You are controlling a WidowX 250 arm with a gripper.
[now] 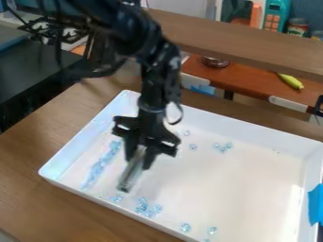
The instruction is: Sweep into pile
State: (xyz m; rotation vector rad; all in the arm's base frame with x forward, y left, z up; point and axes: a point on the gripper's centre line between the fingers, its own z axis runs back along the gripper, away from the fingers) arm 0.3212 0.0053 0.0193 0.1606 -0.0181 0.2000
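The black gripper (141, 158) hangs over the left part of the white tray (221, 189), shut on a greyish, narrow sweeping tool (131, 176) that slants down toward the tray floor. Left of the tool, a long light-blue streak of pieces (101, 165) lies along the tray's left side. Small clear-blue pieces (147, 208) cluster near the front edge, with a couple more (186, 227) farther right along it. Behind the gripper, to its right, a few others (223, 147) are scattered. Whether the tool touches the tray floor, I cannot tell.
The tray's walls rise around the work area, with blue tape (316, 204) on the right wall. A wooden table (38, 156) surrounds the tray. Behind are a wooden beam (252, 40), a reddish-brown shelf with a yellow banana-like item (291, 81), and a stove (54, 29) at upper left.
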